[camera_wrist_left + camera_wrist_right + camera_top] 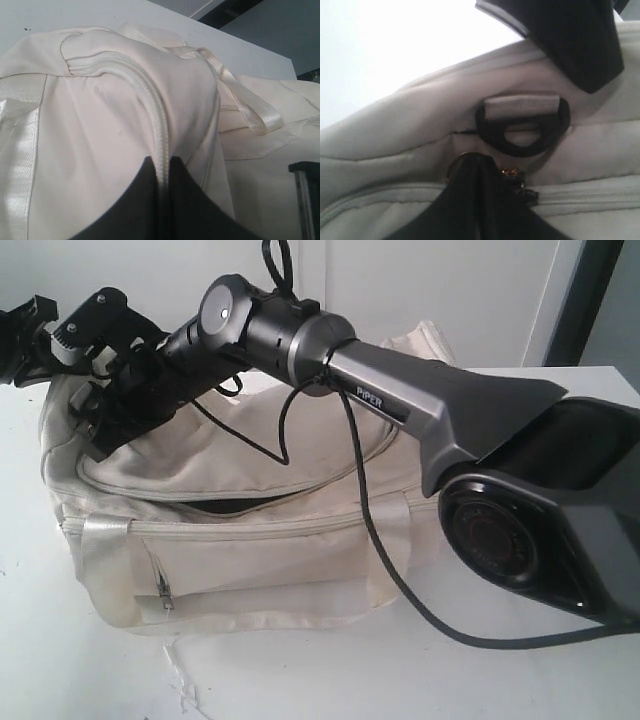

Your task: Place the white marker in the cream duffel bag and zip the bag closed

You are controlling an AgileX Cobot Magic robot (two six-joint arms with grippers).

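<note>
Cream bag [250,465] sits on the white surface [90,660]. No marker shows; maybe it is inside already. The left claw [160,160] pinches the bag's zip seam [156,112]. The right claw [479,159] is squeezed shut on the gold zip pull [454,165]. Zipping is the job now: pull it steadily along.

Left wrist view: left gripper [161,161], finger bases cut off by the frame edge. The zip ridge [158,120] of the cream duffel bag [90,130] vanishes between the fingers. To one side of the fingers, a black part [305,200], cropped, unidentifiable.

Right wrist view: all blurred. Right gripper [477,162], tips pressed together; brass glints [510,172] beside them, and whatever is pinched is hidden. Beyond the fingertips, a dark shape [570,40], cropped.

Exterior view: arm [400,400] covers the bag top. Opening [235,505] is a dark slit, contents unseen.
</note>
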